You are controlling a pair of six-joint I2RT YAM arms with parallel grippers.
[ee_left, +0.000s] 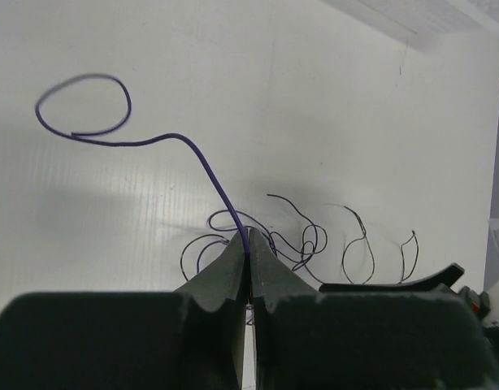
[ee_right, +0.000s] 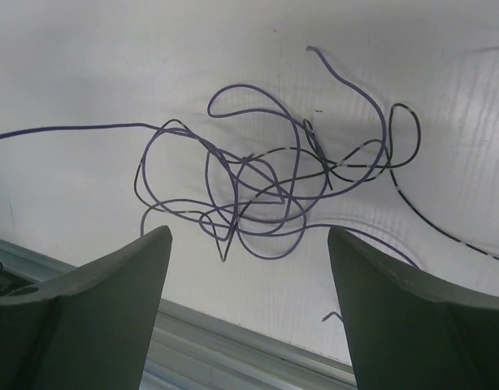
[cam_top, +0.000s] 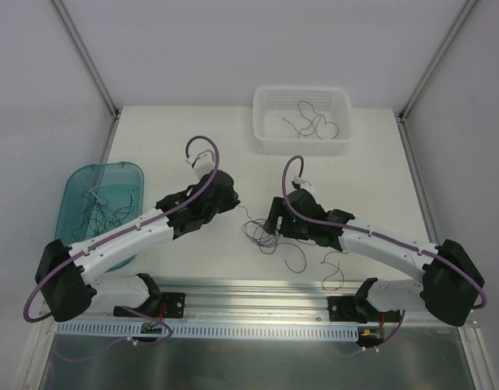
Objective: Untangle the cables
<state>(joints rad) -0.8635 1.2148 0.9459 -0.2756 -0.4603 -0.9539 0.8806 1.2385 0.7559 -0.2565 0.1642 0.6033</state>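
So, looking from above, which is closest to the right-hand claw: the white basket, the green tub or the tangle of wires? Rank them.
1. The tangle of wires, just left of the right gripper.
2. The white basket, at the back edge.
3. The green tub, far left.

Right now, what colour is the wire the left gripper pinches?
Purple wire; left wrist view shows it best.

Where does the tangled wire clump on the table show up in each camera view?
Top external: wire clump mid-table, between left gripper and right gripper.
Left wrist: clump low centre, just past the shut left gripper pinching a purple strand.
Right wrist: clump mid-frame, above the open right gripper.
Shared landmark: the white table beneath it.
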